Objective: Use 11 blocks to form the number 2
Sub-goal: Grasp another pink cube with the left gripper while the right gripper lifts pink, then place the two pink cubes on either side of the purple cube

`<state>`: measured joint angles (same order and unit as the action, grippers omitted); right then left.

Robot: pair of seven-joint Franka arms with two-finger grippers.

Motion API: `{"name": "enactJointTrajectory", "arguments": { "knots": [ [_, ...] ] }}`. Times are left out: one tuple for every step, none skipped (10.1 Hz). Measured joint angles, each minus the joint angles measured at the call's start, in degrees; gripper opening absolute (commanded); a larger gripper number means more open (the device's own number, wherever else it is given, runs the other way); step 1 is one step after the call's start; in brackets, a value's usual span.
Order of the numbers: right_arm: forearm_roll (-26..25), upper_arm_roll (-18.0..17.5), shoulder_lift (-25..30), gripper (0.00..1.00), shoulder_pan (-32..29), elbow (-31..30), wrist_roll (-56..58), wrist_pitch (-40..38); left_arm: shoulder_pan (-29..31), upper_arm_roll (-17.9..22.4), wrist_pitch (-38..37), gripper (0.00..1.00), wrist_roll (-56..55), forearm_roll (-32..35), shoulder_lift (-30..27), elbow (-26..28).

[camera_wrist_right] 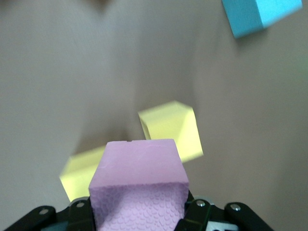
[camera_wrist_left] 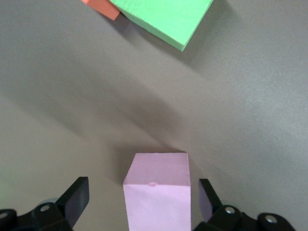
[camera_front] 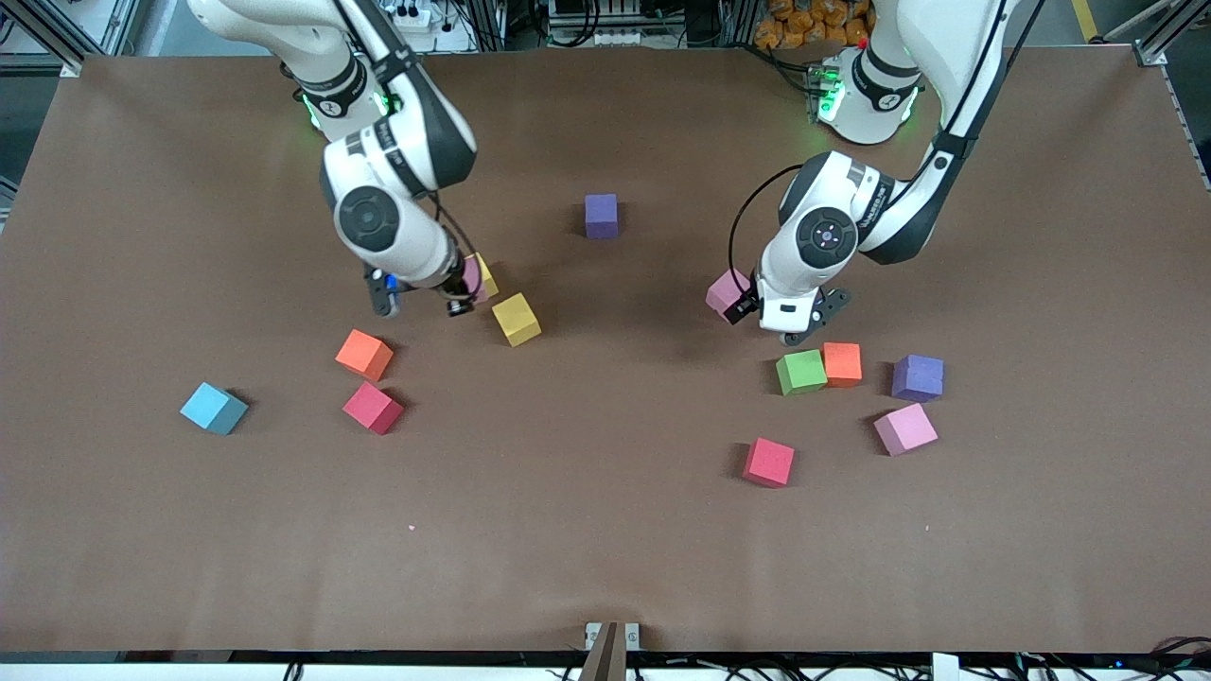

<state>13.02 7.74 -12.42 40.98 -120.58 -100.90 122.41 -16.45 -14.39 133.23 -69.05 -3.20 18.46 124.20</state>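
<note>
— What's the table [camera_front: 605, 549] like?
— Brown and matte, with cubes scattered on it. Toward the right arm's end: a blue cube [camera_front: 214, 408], an orange one [camera_front: 364, 355], a red one [camera_front: 372, 408], a yellow one [camera_front: 516, 319].
— And the other end?
— A green cube [camera_front: 800, 372] touching an orange cube [camera_front: 842, 364], then a purple cube [camera_front: 918, 377], a pink cube [camera_front: 905, 428], a red cube [camera_front: 768, 462]. Another purple one [camera_front: 601, 215] sits mid-table, farther from the front camera.

yellow cube [camera_front: 484, 274] half hidden (by arm)
</note>
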Motion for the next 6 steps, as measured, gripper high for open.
{"name": "enactJointTrajectory", "arguments": {
  "knots": [
    [0.4, -0.1, 1.0, 0.01, 2.2, -0.5, -1.8, 0.0, -0.1, -0.5, 1.1, 1.00, -1.9, 0.0, 0.1, 0.5],
    [0.9, -0.3, 2.8, 0.01, 3.7, -1.7, -2.2, -0.2, -0.3, -1.0, 2.2, 1.00, -3.3, 0.0, 0.4, 1.0],
    [2.4, -0.4, 5.1, 0.00, 5.5, -3.6, -2.5, -0.3, -0.6, -1.3, 3.3, 1.00, -4.2, 0.0, 0.9, 1.3],
    [4.3, -0.5, 6.7, 0.00, 7.7, -5.3, -3.9, -0.2, -0.7, -1.3, 4.1, 1.00, -4.3, 0.0, 1.5, 1.3],
    [5.8, -0.5, 7.5, 0.00, 10.6, -7.0, -6.7, 1.5, -0.8, -1.3, 4.6, 1.00, -4.3, 0.0, 2.1, 1.4],
    [6.7, -0.5, 7.5, 0.00, 13.8, -9.2, -9.9, 5.0, -0.8, -1.4, 5.2, 0.91, -4.3, 0.0, 2.7, 1.4]
  ]
}}
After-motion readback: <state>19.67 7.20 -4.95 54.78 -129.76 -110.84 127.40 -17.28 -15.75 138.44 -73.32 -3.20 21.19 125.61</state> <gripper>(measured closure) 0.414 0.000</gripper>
